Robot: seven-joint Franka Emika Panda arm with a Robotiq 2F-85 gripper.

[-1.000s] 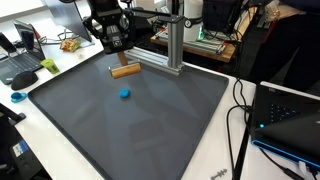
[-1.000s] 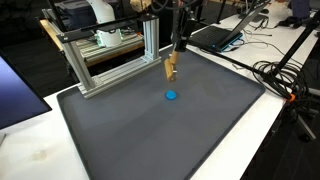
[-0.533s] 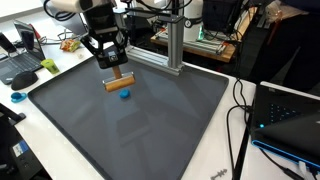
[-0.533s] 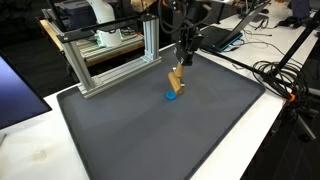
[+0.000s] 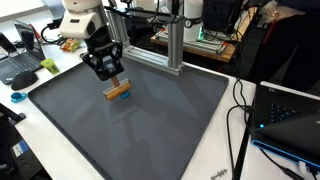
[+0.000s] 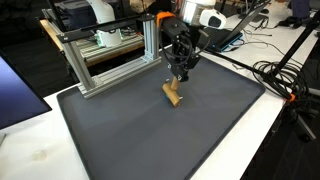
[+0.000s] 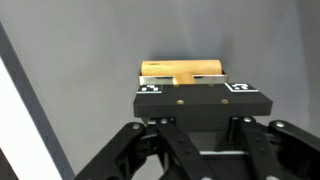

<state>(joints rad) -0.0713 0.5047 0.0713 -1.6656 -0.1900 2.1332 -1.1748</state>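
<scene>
Dark mat (image 5: 165,120); fingers (image 5: 112,79) clamp wooden roller (image 5: 119,92), partly hidden in wrist view

Tan wooden roller (image 5: 118,92): honey-tan, plain.
Flat worktop mat (image 5: 150,125): uniform dark grey.
Fingers (image 7: 150,103): black, with black-and-white checkered tags.

Claw (image 7: 194,86) clamped on wooden roller (image 7: 184,70), grey mat (image 7: 90,45) behind, white strip (image 7: 14,125) left

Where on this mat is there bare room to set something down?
The mat is bare from the wooden roller in the gripper out to its near edge and the cables. Crowded along the far edge, by the aluminium frame.
</scene>
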